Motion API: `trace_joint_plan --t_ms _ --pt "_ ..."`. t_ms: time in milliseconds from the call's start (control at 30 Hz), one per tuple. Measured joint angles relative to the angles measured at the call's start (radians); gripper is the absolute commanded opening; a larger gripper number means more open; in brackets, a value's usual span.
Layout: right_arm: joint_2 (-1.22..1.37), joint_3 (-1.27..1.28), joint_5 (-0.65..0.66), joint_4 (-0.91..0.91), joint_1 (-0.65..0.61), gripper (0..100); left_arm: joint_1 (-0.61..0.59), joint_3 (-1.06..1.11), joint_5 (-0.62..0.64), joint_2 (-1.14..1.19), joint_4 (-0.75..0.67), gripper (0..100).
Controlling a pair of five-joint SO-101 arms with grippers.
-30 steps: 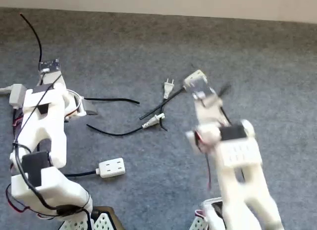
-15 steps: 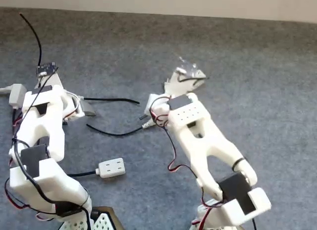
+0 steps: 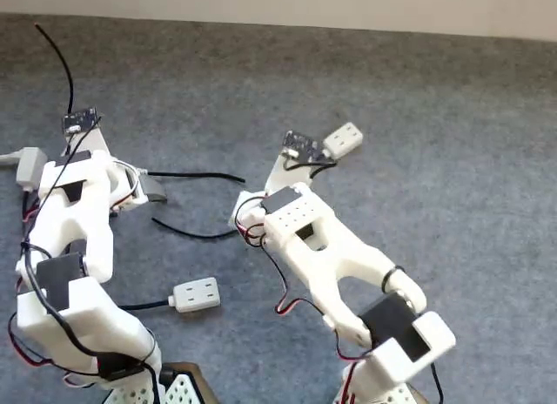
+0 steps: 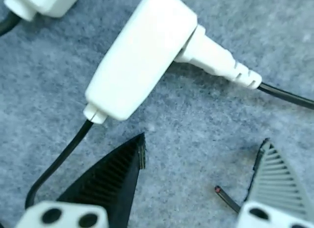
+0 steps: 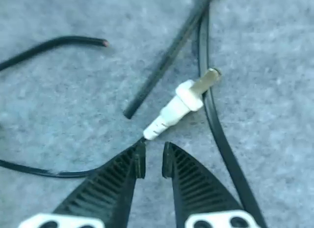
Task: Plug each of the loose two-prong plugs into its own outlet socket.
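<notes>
A white two-prong plug [image 5: 182,104] with brass prongs lies on the grey carpet among black cords. My right gripper [image 5: 153,156] hovers just behind the plug's tail. Its black fingers are nearly together with nothing between them. In the high view my right arm [image 3: 305,230] covers that spot. One white outlet socket [image 3: 196,294] lies near the left arm's base and another [image 3: 343,140] lies beyond the right arm. My left gripper [image 4: 201,152] is open above the carpet, just short of a white oblong block [image 4: 140,53] on a black cord.
Black cords [image 3: 196,176] run across the carpet between the arms. A cut cord end [image 4: 218,190] lies near the left gripper's grey finger [image 4: 274,181]. A grey-white block [image 3: 29,167] sits at the far left. Open carpet stretches to the right.
My right arm swung from the right side to the middle and came down over the plugs, uncovering the far outlet socket. The left arm barely shifted.
</notes>
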Motion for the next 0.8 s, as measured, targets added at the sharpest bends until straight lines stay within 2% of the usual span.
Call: trace_joint_plan --t_ms 367,533,800 --pt "0.061 -0.023 -0.002 -0.040 0.025 7.1 0.000 0.000 0.000 0.000 0.000 35" --pt "0.063 -0.058 -0.002 -0.020 0.044 13.2 0.000 0.000 0.000 0.000 0.000 35" --pt "0.063 -0.060 -0.002 -0.020 0.048 13.4 0.000 0.000 0.000 0.000 0.000 35"
